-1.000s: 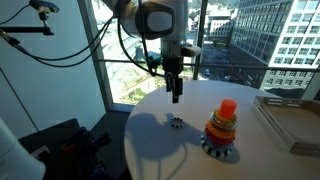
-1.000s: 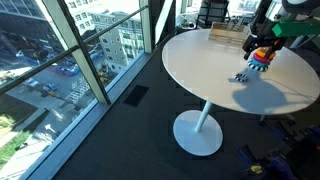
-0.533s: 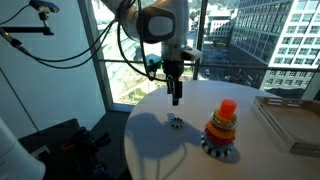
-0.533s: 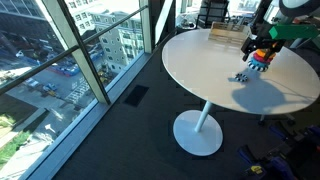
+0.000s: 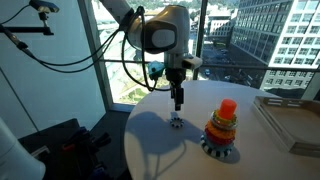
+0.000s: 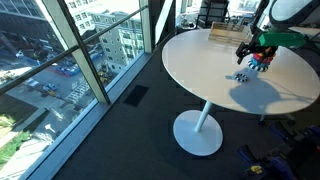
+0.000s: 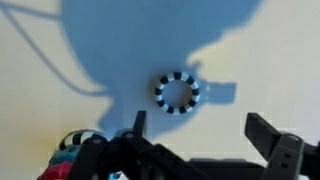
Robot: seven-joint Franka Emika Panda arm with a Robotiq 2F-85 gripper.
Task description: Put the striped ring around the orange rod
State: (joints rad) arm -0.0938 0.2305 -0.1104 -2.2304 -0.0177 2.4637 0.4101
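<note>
Your gripper (image 5: 178, 104) hangs directly over the striped ring (image 5: 176, 122) with its jaws spread wide and empty, probably lined up for a straight drop. In the wrist view the ring lies flat just ahead of the fingertips (image 7: 138, 124), not yet between them. The orange rod (image 5: 227, 107) stands near on its stack of coloured rings, so the carry looks short. The surface is a bare white round table (image 6: 200, 70) beside tall windows (image 6: 80, 50), and the ring may skid if nudged.
</note>
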